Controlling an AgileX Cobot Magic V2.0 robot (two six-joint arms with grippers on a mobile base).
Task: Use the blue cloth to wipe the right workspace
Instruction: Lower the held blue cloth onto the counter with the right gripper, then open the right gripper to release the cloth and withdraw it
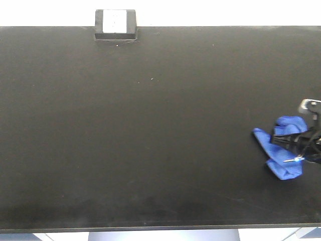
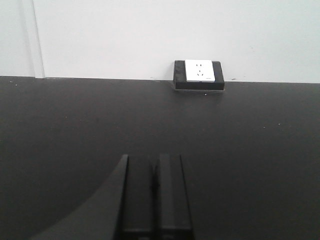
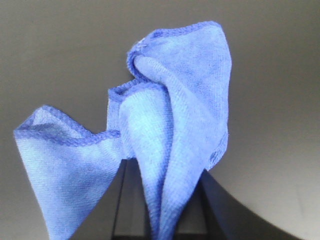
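One blue cloth point(image 1: 282, 150) is the only loose item on the right workspace point(image 1: 150, 130), a wide matte black benchtop seen from above. No bins, trays or other containers show in any view. The cloth sits near the benchtop's right edge, a little below mid-height, crumpled into uneven folds. One black gripper, the right gripper point(image 1: 296, 143), reaches in from the right edge and overlaps the cloth. In the right wrist view the cloth point(image 3: 165, 145) fills most of the picture, bunched between the two dark fingers point(image 3: 122, 200) at the bottom, which are pinched onto its folds, with stitched hems curling upward. The left gripper point(image 2: 154, 192) appears only in its own wrist view, its two dark fingers pressed together with nothing between them, well above bare benchtop. One small black box with a white socket face point(image 1: 116, 24) stands at the benchtop's far edge against a pale wall, well apart from the cloth.
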